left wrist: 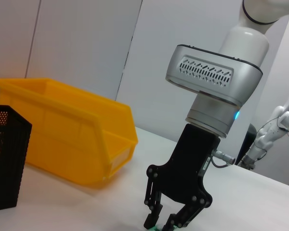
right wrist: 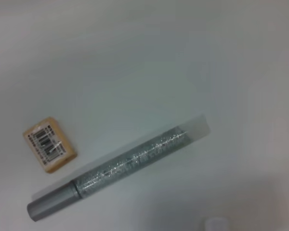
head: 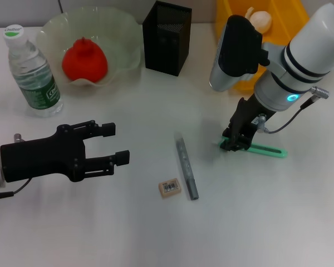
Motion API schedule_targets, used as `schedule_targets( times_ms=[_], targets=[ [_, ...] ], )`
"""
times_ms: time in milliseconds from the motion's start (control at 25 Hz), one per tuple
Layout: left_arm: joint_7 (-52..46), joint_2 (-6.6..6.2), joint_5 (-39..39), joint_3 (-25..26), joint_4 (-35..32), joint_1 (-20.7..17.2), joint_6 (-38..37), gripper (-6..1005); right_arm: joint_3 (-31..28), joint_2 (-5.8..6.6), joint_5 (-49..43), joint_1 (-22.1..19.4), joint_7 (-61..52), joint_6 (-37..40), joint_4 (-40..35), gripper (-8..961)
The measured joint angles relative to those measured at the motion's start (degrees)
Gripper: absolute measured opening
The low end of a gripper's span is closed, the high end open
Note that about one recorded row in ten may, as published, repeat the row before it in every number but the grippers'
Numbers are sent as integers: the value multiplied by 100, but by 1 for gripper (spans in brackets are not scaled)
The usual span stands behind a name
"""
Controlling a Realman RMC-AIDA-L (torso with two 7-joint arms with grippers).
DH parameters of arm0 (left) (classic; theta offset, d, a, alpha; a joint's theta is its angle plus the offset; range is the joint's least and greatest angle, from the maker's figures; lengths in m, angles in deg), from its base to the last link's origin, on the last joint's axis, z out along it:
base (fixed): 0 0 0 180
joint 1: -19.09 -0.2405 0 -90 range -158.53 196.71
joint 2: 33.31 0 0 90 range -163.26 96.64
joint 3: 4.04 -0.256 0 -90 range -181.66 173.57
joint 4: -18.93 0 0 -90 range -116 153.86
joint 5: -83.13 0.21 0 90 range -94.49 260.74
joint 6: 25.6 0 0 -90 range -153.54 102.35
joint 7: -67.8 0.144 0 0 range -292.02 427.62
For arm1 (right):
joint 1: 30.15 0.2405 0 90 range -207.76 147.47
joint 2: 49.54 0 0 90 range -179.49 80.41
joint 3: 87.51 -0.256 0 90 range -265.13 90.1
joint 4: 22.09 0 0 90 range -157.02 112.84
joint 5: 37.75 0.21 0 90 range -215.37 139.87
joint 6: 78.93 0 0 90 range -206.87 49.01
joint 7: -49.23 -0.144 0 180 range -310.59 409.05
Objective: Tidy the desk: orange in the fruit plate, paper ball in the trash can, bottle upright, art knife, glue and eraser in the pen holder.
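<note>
While the right pincer (head: 235,143) was closing on one green art knife (head: 264,149), one barcoded eraser (head: 170,187) and one glue (head: 186,169) lay on the desk (head: 128,233), left pincer (head: 115,143) released.

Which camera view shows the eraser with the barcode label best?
The right wrist view: the eraser appears close and unobstructed beside the glue stick, its barcode label visible. The head view shows it smaller, on the table near the glue. The left wrist view does not show it.

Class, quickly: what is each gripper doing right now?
Left gripper: open, holding nothing.
Right gripper: down around the green art knife; grip cannot be told.
</note>
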Motion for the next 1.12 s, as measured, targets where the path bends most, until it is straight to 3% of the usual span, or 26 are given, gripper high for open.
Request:
schedule_targets(
  times_ms=[200, 800, 1120],
  targets=[
    [0, 0, 0, 9, 0, 6, 2, 791, 1, -1, 0, 1, 3, -16, 12, 234],
    [0, 14, -3, 10, 0, 38, 33, 792, 58, 0, -16, 56, 16, -84, 168, 227],
    [-10, 18, -2, 9, 0, 46, 38, 792, -27, 24, 247, -38, 6, 80, -255, 192]
  ],
)
